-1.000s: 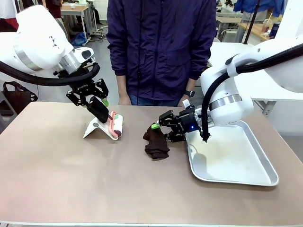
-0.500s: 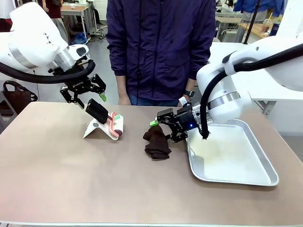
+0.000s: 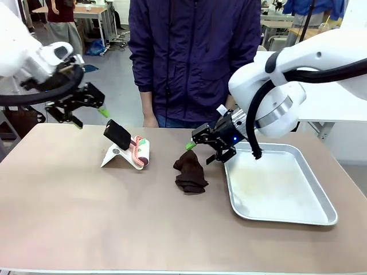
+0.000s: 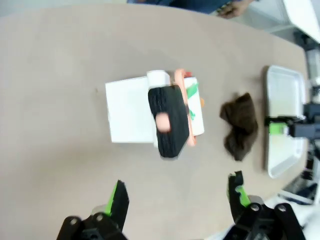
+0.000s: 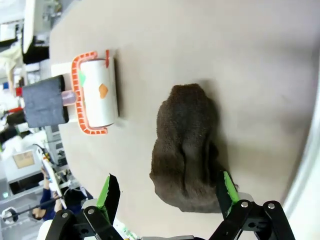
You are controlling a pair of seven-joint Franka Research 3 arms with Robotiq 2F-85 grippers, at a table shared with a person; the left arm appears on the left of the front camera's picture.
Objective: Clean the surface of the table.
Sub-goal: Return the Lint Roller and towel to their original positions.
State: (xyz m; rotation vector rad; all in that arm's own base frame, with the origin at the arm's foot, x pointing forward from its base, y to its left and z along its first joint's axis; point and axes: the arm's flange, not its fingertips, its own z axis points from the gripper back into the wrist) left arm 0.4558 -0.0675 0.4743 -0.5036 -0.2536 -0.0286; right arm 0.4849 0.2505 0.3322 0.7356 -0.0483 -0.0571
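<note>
Table (image 3: pixel 86 217) with bare metal tray (image 3: pixel 321 215)

The table (image 3: pixel 86 217) was a wide rectangle with a smooth, matte beige-brown top and a thin pale edge along its near side, level and mostly bare.

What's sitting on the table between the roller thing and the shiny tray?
A crumpled dark brown cloth lies between the lint roller and the metal tray, seen in the front view.

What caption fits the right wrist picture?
Open right claw above a brown cloth on the table, lint roller beyond.
</note>
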